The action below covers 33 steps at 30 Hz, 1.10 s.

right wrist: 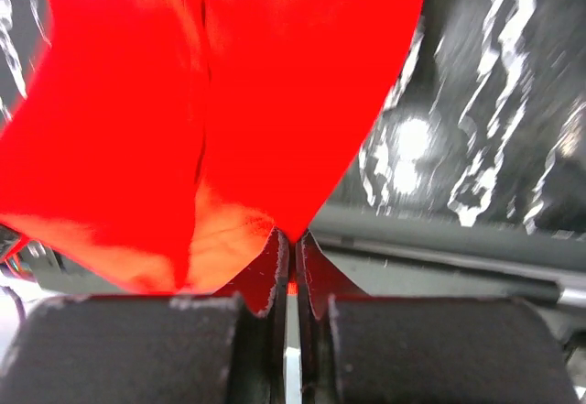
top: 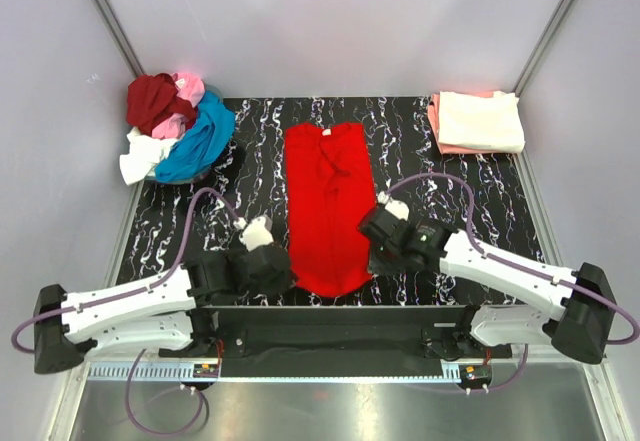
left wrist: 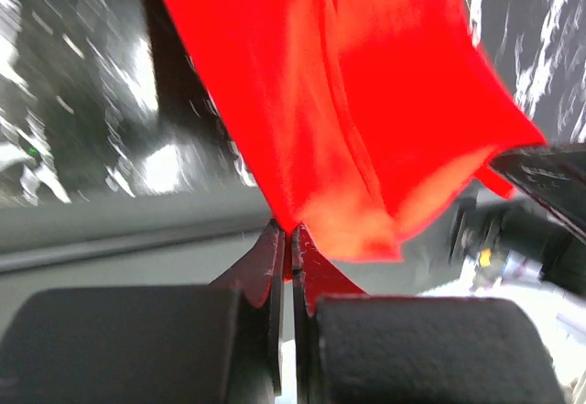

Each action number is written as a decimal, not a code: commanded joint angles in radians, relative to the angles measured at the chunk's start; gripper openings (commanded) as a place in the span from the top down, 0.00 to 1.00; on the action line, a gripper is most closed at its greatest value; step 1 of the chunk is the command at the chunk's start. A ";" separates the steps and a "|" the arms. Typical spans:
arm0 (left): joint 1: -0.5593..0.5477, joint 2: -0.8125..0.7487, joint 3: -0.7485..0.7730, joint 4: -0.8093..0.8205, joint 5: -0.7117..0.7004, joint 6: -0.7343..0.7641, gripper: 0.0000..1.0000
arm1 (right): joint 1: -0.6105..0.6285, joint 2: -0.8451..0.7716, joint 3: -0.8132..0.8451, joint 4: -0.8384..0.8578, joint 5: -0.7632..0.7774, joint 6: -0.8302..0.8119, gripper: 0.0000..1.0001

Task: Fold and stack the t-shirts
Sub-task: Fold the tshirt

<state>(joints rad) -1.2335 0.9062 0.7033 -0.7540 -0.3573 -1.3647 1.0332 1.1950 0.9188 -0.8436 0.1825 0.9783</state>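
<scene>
- Left wrist view: the left gripper (left wrist: 291,239) has its jaws squeezed tight on a near corner of the bright red soft cloth t-shirt (left wrist: 348,102).
- Right wrist cam, same deal: the right gripper (right wrist: 291,244) is clamped on that shirt's edge on the other side.
- From the top, the red one lies as 1 long narrow strip down the middle of the black white-veined tabletop (top: 440,181), between the 2 arms.
- Back-left corner: a loose heap with a dark red shirt (top: 155,99), a pink shirt (top: 188,89), a blue shirt (top: 200,141) and a white shirt (top: 142,156).
- Back-right corner: a folded cream shirt (top: 480,119) sits on a folded salmon shirt (top: 438,126), well apart from the grippers.
</scene>
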 commanded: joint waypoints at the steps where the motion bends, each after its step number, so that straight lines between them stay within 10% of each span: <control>1: 0.101 -0.004 0.060 0.001 0.009 0.156 1.00 | -0.093 0.026 0.087 -0.006 0.019 -0.142 1.00; 17: 0.575 0.384 0.363 0.105 0.241 0.565 1.00 | -0.443 0.449 0.452 0.005 -0.138 -0.475 1.00; 33: 0.700 0.740 0.555 0.136 0.317 0.638 1.00 | -0.567 0.741 0.672 -0.009 -0.233 -0.569 1.00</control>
<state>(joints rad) -0.5514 1.6264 1.1995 -0.6498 -0.0628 -0.7494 0.4812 1.8999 1.5349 -0.8448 -0.0208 0.4477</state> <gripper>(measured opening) 0.024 0.050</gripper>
